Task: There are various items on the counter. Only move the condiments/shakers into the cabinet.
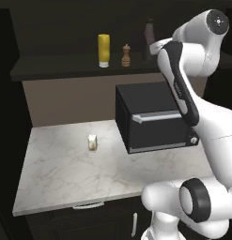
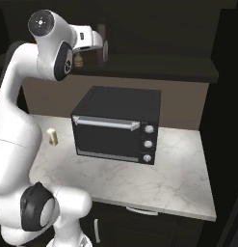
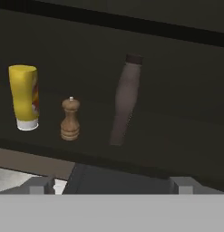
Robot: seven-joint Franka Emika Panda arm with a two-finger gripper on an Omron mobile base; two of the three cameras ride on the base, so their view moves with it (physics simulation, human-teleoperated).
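Three condiment containers stand upright in a row on the cabinet shelf [image 1: 65, 65]: one yellow squeeze bottle [image 1: 104, 50], one small wooden pepper shaker [image 1: 126, 56], one taller dark bottle [image 1: 149, 35]. From the hand view the order reads yellow bottle, shaker, dark bottle, each apart from the next, the shaker nearer the yellow bottle than the dark one.

One small white-and-yellow packet [image 1: 92, 142] stands alone on the surface [image 1: 65, 173], toward its back edge, left of the toaster oven [image 1: 155, 117] and well apart from the front edge. One toaster oven, black with a silver handle and three knobs, sits at the back of the surface under the shelf.

Tool [image 2: 102, 46] raised to shelf height, just in front of the dark bottle; its fingers stand spread wide and pinch nothing. No container touches it.
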